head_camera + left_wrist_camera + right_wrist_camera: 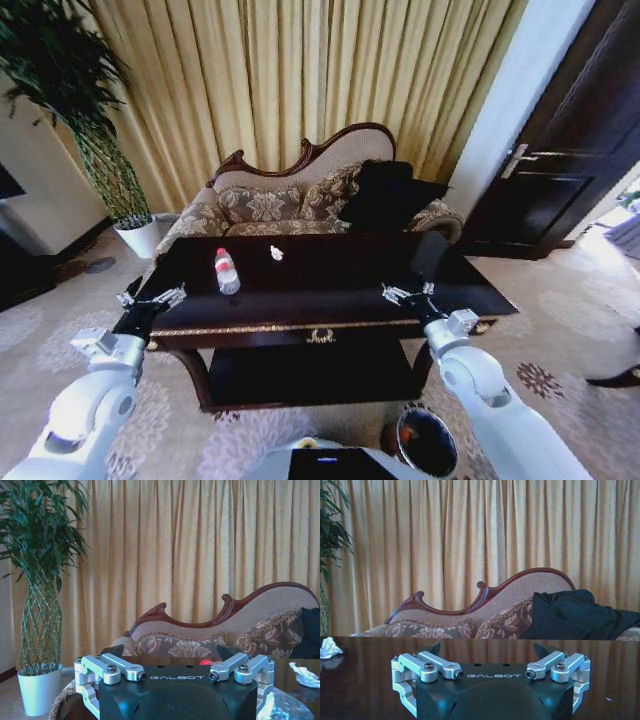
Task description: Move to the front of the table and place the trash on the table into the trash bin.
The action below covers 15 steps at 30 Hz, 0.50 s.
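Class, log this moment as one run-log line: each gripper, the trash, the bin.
left gripper: open, table's left edge | right gripper: open, right front edge | bottle, paper scrap: on table | trash bin: floor, front right

Your head view looks down over the dark glossy wooden table [330, 275]; both wrist views face the carved brocade sofa [485, 612] (shared backdrop).

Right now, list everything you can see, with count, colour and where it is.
table: one, dark glossy, directly ahead.
bottle: one, clear with red cap, table's left half.
paper scrap: one, white, right of the bottle.
trash bin: one, dark, floor at front right.
sofa: one, patterned beige, behind the table.
plant pot: one, white, far left.
left gripper: open, at the table's left edge.
right gripper: open, over the table's right front.
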Available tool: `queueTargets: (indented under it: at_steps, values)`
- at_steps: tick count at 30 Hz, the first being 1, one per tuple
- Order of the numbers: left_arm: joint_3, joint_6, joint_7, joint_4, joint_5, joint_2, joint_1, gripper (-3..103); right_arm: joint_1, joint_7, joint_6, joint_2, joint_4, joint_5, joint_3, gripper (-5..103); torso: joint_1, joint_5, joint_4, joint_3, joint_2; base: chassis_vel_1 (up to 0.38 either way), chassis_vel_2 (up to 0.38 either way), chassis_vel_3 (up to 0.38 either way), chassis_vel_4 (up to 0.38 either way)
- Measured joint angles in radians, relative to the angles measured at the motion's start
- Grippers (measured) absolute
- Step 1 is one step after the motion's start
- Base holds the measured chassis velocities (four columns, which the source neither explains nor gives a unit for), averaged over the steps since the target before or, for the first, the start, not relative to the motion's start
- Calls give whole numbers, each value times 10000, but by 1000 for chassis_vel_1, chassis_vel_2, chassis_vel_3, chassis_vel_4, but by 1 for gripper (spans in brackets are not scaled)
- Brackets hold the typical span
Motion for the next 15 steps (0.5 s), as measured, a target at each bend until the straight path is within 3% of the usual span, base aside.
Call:
queueTargets:
  at_steps: [11, 15]
  values:
    - [67, -116, 270, 20, -7, -52, 26, 100, -13, 36, 19, -70, -13, -228, -134, 100, -27, 4, -2, -10, 13, -5, -4, 5, -5]
    - [18, -136, 311, 9, -6, -85, 112, 100, 185, -121, -347, -271, -29, -41, -253, 100, -14, 4, -3, -4, 6, 0, 0, 0, 0]
